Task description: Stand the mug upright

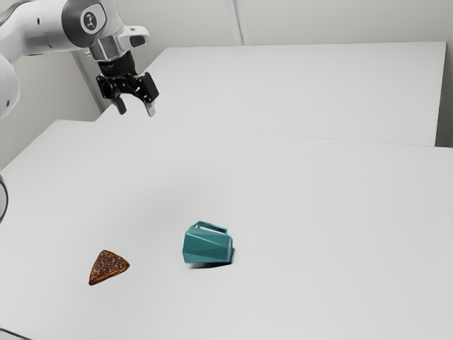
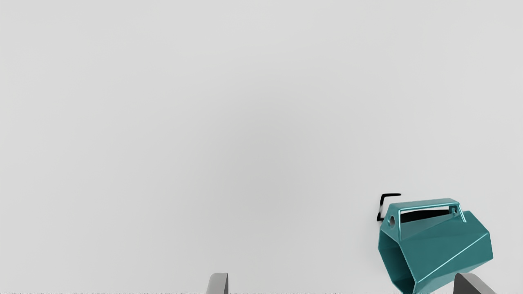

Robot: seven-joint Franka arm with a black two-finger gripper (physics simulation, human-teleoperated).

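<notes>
Gripper (image 1: 136, 111) wide and empty, up over the desk (image 1: 297, 191); the mug (image 1: 207, 245) lies on its side below. Looks like the approach; next it should descend, grasp the mug and tip it upright.

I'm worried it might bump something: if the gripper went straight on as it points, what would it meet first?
Probably the white table: the gripper points down toward it, and the teal mug seems off to one side, though depth is hard to judge.
</notes>
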